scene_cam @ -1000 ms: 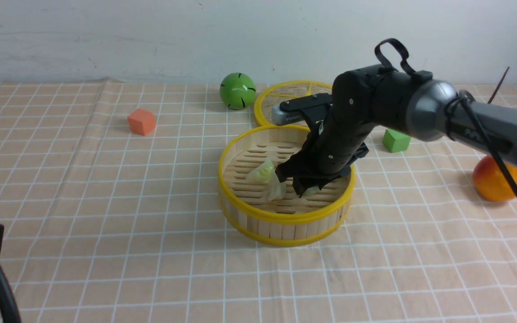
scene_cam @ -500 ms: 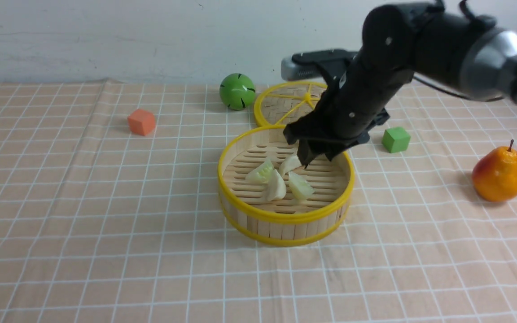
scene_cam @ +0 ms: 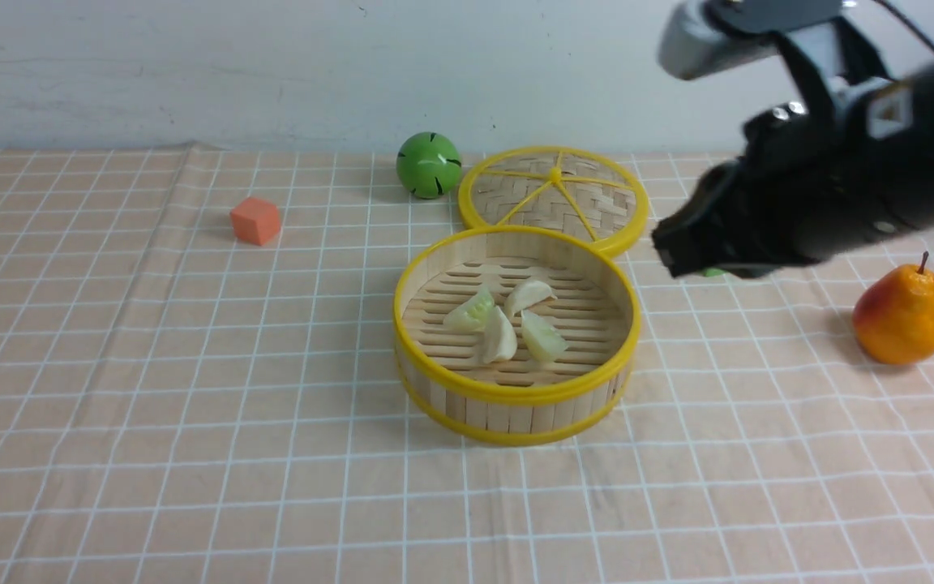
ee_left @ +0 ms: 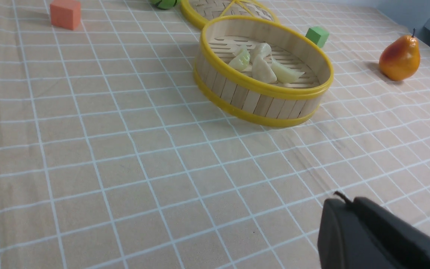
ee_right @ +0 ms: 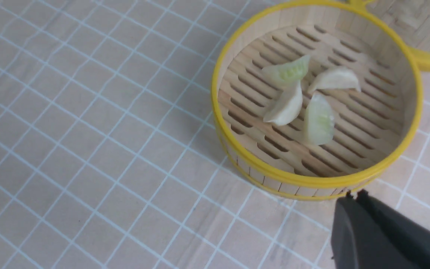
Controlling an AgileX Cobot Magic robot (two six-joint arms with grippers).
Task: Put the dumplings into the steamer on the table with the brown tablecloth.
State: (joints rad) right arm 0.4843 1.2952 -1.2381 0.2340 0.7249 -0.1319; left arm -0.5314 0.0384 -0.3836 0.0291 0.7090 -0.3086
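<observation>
All four dumplings (scene_cam: 499, 339) sit clustered on the slatted floor of the steamer (scene_cam: 516, 395), which stands mid-table on the brown tablecloth (scene_cam: 191, 365). None show outside it, so the placing step looks done. Right gripper (ee_right: 355, 196) hangs above and to the right of the steamer, jaws apparently pressed together and empty; left gripper (ee_left: 343, 203) is well above the cloth, same state. Next move, I'd judge: park both arms clear, no more picks.

No legible text, labels or numbers anywhere.
</observation>
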